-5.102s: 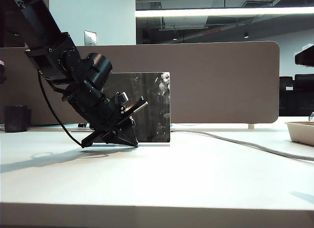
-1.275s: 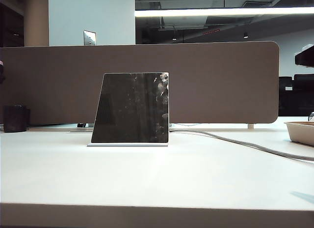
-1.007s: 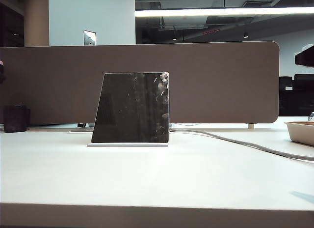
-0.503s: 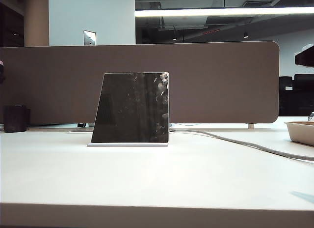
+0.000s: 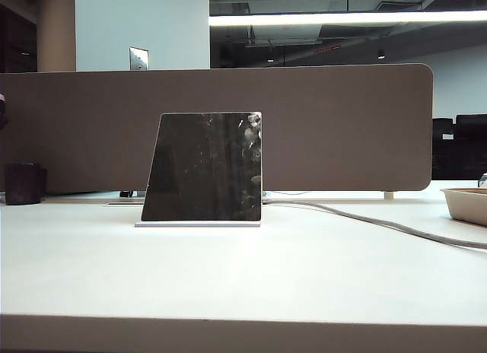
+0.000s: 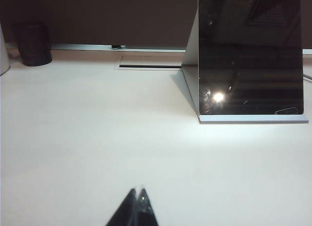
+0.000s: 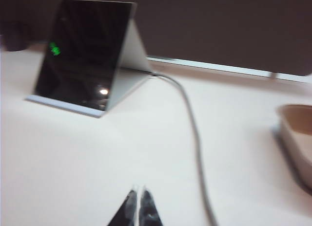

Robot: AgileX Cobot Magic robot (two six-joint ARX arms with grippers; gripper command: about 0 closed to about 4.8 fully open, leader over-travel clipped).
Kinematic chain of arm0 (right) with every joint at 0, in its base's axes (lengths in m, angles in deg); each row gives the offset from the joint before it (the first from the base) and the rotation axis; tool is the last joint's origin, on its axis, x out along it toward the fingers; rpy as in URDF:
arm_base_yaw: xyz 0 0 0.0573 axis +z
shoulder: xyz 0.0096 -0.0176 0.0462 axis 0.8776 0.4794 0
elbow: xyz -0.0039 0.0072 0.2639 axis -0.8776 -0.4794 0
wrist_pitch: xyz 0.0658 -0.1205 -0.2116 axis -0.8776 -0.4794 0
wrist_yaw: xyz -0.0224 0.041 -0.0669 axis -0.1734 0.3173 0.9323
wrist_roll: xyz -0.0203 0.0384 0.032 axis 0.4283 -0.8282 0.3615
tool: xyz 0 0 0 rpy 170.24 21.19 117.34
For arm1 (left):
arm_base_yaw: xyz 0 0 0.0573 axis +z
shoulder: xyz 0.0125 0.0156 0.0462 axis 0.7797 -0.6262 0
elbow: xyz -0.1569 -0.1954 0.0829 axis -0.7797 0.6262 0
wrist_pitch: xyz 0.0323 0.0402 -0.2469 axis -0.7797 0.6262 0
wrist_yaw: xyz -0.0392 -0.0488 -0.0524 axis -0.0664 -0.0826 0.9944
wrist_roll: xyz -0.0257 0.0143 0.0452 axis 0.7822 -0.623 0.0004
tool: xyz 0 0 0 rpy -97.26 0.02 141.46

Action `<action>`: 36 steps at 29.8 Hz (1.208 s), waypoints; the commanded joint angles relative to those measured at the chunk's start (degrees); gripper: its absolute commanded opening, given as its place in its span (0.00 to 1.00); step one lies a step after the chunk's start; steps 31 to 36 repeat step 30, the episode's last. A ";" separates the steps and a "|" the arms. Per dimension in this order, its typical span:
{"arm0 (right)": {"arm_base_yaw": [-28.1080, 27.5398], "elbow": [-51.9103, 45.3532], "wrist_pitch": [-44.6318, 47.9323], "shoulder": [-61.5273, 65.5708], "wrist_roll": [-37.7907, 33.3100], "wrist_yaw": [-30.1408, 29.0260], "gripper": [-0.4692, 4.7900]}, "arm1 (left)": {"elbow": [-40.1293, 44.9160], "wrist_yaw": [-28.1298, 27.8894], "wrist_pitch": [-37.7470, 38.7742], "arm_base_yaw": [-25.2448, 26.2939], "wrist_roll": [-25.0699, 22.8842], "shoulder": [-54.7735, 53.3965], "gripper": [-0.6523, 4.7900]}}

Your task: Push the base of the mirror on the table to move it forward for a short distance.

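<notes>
One mirror [image 5: 204, 167] stands on its base [image 5: 198, 224] on the desk [image 5: 243, 277], before a beige divider panel [image 5: 342, 125]. One grey cable [image 5: 380, 224] runs right of it; one dark cup [image 5: 24, 183] far left, one tray [image 5: 466, 203] right. Left gripper [image 6: 141, 189] and right gripper [image 7: 137, 189] appear only in wrist views, jaws together, well short of the mirror

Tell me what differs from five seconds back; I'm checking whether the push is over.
The arm on the left, whose pincer was down at the base of the mirror, has left the exterior view. Left pincer and right pincer now hang shut above the table, short of the mirror. Mirror, base, cable and tray look unmoved.
</notes>
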 commanded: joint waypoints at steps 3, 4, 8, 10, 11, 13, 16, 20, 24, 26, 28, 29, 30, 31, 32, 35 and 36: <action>-9.64 0.04 0.87 0.02 -0.02 0.15 0.13 | -0.07 -0.15 -0.90 0.00 0.11 -0.04 0.12; -11.17 0.04 0.85 0.02 -0.02 0.15 0.13 | -0.07 -0.15 -0.92 0.00 0.11 -0.04 0.12; -17.62 0.04 0.87 0.02 -0.02 0.17 0.13 | -0.07 -0.17 -0.92 0.00 0.11 -0.04 0.12; -19.45 0.04 0.87 0.02 -0.04 0.17 0.13 | -0.07 -0.17 -0.92 0.00 0.11 -0.04 0.12; -20.09 0.04 0.87 0.02 -0.02 0.17 0.13 | -0.07 -0.17 -0.90 0.00 0.11 -0.04 0.12; -20.63 0.04 0.87 0.02 -0.02 0.15 0.13 | -0.07 -0.15 -0.90 0.00 0.11 -0.04 0.12; -20.65 0.04 0.85 0.02 -0.02 0.15 0.13 | -0.07 -0.17 -0.90 0.00 0.11 -0.04 0.12; -20.65 0.04 0.85 0.02 -0.04 0.15 0.13 | -0.07 -0.15 -0.90 0.00 0.11 -0.04 0.12; -20.65 0.04 0.87 0.02 -0.04 0.15 0.13 | -0.07 -0.17 -0.90 0.00 0.11 -0.04 0.12; -20.65 0.04 0.87 0.02 -0.02 0.15 0.13 | -0.07 -0.17 -0.90 0.00 0.11 -0.04 0.12; -20.70 0.04 0.85 0.02 -0.02 0.15 0.13 | -0.07 -0.17 -0.90 0.00 0.11 -0.04 0.12; -20.72 0.04 0.87 0.02 -0.02 0.15 0.13 | -0.07 -0.17 -0.90 0.00 0.11 -0.04 0.12; -20.72 0.04 0.85 0.02 -0.04 0.15 0.13 | -0.07 -0.15 -0.90 0.00 0.11 -0.04 0.12; -20.72 0.04 0.85 0.02 -0.04 0.15 0.13 | -0.07 -0.15 -0.90 0.00 0.11 -0.04 0.12; -20.72 0.04 0.85 0.02 -0.04 0.15 0.13 | -0.07 -0.15 -0.90 0.00 0.11 -0.04 0.12; -20.72 0.04 0.85 0.02 -0.04 0.15 0.13 | -0.07 -0.15 -0.90 0.00 0.11 -0.04 0.12; -20.72 0.04 0.85 0.02 -0.04 0.15 0.13 | -0.07 -0.15 -0.90 0.00 0.11 -0.04 0.12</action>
